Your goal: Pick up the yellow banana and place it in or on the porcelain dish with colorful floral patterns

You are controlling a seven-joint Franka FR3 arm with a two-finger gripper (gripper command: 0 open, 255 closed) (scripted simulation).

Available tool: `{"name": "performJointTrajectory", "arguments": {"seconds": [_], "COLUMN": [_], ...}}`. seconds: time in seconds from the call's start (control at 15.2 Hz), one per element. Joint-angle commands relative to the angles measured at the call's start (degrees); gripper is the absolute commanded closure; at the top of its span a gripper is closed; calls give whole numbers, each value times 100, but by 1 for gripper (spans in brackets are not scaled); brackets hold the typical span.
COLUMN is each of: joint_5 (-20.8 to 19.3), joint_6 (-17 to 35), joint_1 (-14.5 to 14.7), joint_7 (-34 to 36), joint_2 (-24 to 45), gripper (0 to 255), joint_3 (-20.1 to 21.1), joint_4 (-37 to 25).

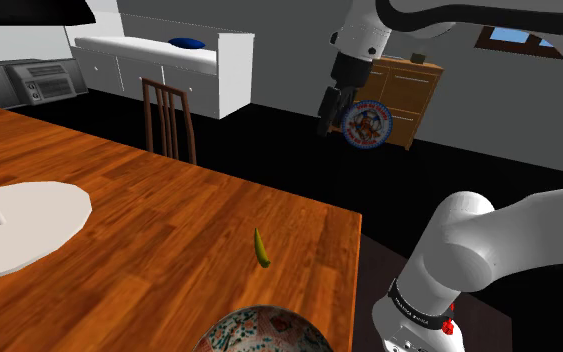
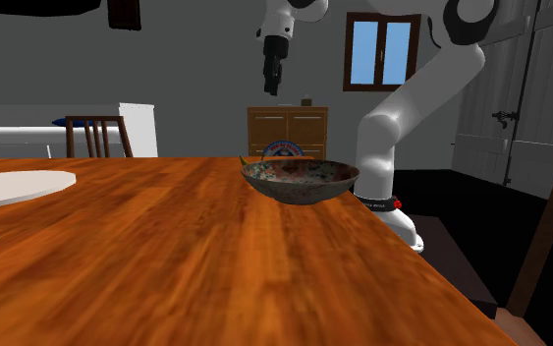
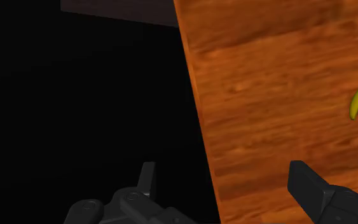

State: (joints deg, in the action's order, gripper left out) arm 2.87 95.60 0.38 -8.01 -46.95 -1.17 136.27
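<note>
The banana (image 1: pixel 261 248) is yellow shading to green. The dish (image 1: pixel 264 333), near a table edge, is pale inside and crowded with red, green and bluish flower patterns. In the second exterior view its outer wall looks dark and mottled brown-grey. The table (image 1: pixel 149 210) is warm orange-brown wood with darker grain streaks. The claw (image 1: pixel 326 122) is all black, and the arm (image 1: pixel 469 250) is white with dark joints. A round white base (image 1: pixel 29 225) lies on the table. Beyond the table are a dark brown chair (image 1: pixel 169 120) and white cupboards (image 1: pixel 169 65).
</note>
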Motion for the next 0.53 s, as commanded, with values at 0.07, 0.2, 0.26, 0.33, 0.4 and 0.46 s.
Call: {"name": "performJointTrajectory", "arguments": {"seconds": [0.07, 0.2, 0.26, 0.33, 0.4, 0.46], "joint_5": [80, 262, 363, 469, 580, 694], "joint_6": [25, 77, 104, 134, 166, 201], "joint_1": [-13, -34, -39, -40, -41, -36], "joint_7": [256, 767, 1023, 1282, 1540, 1800], "joint_2": [-93, -252, -317, -371, -413, -444], "gripper": [0, 0, 0, 0, 0, 0], "joint_3": [146, 450, 607, 767, 931, 1096], "joint_4": [140, 392, 504, 605, 696, 778]}}
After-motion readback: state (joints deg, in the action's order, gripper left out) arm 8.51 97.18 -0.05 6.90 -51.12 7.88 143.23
